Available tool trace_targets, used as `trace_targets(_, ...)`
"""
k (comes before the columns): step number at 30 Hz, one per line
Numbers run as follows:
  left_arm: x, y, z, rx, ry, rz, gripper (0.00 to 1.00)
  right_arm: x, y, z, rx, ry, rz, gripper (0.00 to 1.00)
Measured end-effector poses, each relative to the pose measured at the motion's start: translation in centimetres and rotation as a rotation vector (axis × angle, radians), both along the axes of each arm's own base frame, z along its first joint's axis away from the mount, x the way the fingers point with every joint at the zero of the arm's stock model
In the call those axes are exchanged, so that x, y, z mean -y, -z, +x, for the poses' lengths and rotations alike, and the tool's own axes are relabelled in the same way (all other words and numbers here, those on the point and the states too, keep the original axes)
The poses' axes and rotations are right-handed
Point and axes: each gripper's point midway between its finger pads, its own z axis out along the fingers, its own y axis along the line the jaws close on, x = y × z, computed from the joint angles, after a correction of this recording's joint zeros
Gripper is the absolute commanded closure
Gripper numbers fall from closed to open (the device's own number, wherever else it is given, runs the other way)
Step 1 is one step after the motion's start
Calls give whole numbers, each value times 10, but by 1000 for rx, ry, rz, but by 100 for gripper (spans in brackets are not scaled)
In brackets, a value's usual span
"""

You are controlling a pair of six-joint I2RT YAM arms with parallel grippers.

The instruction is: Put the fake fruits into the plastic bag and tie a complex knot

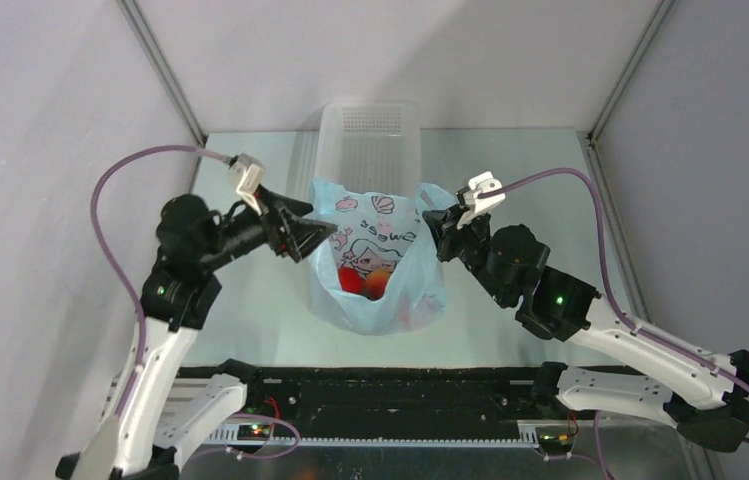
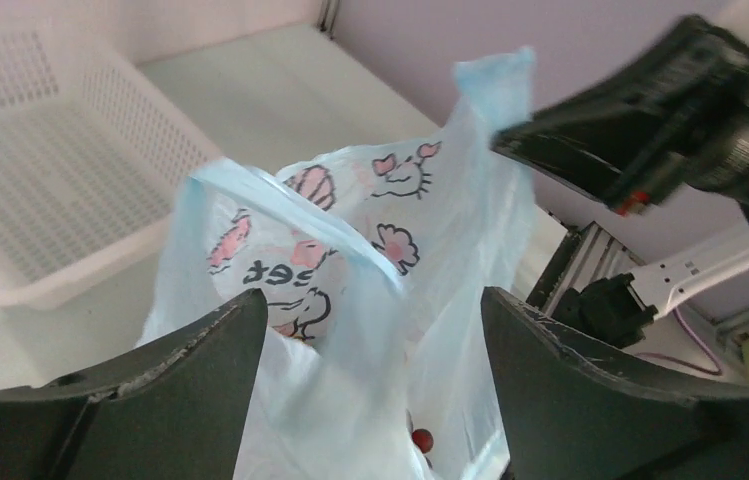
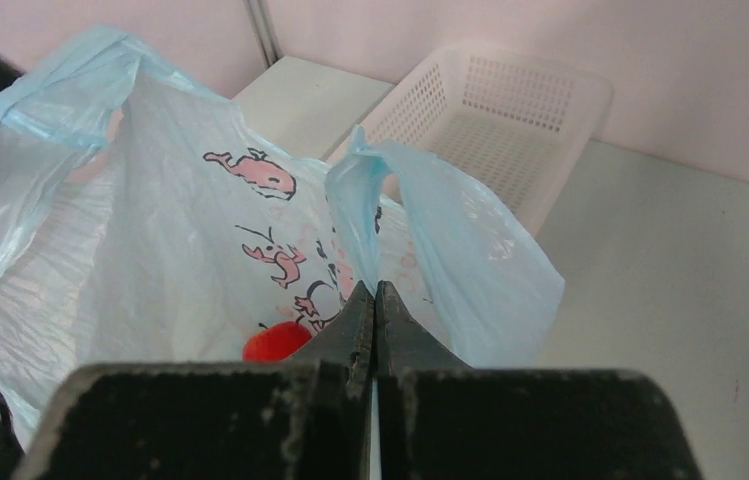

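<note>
Blue plastic bag (image 1: pixel 375 305) holds red and orange fruits (image 1: pixel 364 282), right tool (image 3: pixel 375 300) pinching its handle (image 3: pixel 352 195), left tool (image 2: pixel 372 305) gaping wide.

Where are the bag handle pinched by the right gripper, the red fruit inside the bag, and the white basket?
Plastic bag handle (image 3: pixel 358 190): right wrist view, upright blue strip.
Red fruit (image 3: pixel 275 342): right wrist view, its visible top.
White basket (image 3: pixel 495 140): right wrist view, perforated floor.

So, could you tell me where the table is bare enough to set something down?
Bare table lies right of the white basket, behind the right gripper; also front left, between the left arm and the plastic bag. The middle is crowded: the left gripper and right gripper flank the bag.
</note>
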Motion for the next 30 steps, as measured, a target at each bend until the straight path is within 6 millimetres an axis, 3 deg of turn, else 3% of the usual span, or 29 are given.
trace_targets(4, -4, -15, -30, 134, 47, -7, 11, 4, -1, 5, -13, 13, 22, 100)
trace_targets(8, -7, -22, -44, 215, 68, -1, 11, 8, -2, 7, -19, 17, 36, 100)
trace_targets(15, -6, -16, -33, 222, 61, 30, 14, 8, -4, 4, -23, 2, 49, 100)
trace_targets(23, 0, -6, -8, 183, 51, 42, 23, 6, -3, 1, -30, -16, 52, 100)
trace_targets(27, 7, 9, 4, 138, 56, 72, 37, 7, -2, 1, -36, -17, 48, 100)
trace_targets(30, 15, 17, 6, 117, 74, 104, 67, 7, -3, -1, -34, -21, 50, 100)
